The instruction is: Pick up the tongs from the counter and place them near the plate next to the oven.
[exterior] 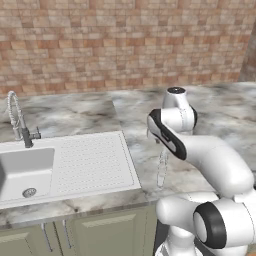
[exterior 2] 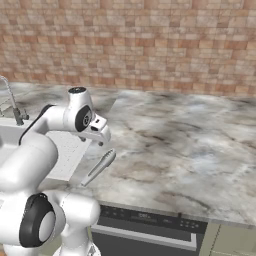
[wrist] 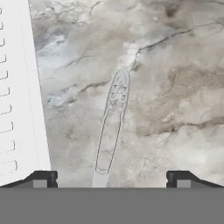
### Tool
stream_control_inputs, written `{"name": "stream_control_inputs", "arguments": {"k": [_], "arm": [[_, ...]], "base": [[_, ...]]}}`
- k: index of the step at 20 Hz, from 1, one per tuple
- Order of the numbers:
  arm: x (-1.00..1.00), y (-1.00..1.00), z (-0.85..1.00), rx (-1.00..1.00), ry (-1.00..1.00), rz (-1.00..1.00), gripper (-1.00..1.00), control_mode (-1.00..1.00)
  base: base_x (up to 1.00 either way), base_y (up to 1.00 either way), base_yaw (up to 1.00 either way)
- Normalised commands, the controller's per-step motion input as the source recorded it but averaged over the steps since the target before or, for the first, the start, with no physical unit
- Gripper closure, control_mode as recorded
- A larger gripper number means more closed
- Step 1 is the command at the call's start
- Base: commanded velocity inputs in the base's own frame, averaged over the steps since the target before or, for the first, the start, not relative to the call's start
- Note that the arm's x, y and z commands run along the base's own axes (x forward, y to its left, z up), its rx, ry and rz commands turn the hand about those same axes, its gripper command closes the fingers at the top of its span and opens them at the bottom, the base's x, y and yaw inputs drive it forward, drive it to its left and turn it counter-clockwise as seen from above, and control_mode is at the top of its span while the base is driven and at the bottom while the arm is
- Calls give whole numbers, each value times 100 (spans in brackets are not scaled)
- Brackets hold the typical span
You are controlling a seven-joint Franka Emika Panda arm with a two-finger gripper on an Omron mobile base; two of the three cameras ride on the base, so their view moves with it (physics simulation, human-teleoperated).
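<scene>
1. Tongs (wrist: 111,127) lie flat on the marble counter (exterior 2: 190,145), close to its front edge and just beside the white ridged drainboard (exterior: 90,162) of the sink (exterior: 25,172). They also show from the left (exterior: 161,167) and from the right (exterior 2: 99,167).
2. Gripper (wrist: 109,179) hangs above the tongs, pointing down at them. Its two dark fingertips (wrist: 41,179) stand wide apart, with the near end of the tongs between them and nothing clamped.
3. From where I stand, the white arm (exterior: 200,155) bends over the counter's front edge, its hand over the strip of marble right of the drainboard.
4. Faucet (exterior: 17,120) with a coiled neck rises behind the sink basin, well apart from the tongs.
5. Brick wall (exterior 2: 150,45) runs along the back of the counter.
6. Dark appliance front (exterior 2: 150,225) sits below the counter edge, right of the arm's base.
</scene>
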Motion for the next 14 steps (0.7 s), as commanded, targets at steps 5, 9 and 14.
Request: {"name": "stream_control_inputs", "arguments": {"k": [5, 9, 14], "arm": [[0, 0, -51, 0, 0, -4, -100, -100], [0, -3, -48, 0, 0, -2, -100, -100], [0, -12, -45, 0, 0, -1, -100, -100]], "base": [[0, 0, 0], [0, 0, 0], [0, 0, 0]]}}
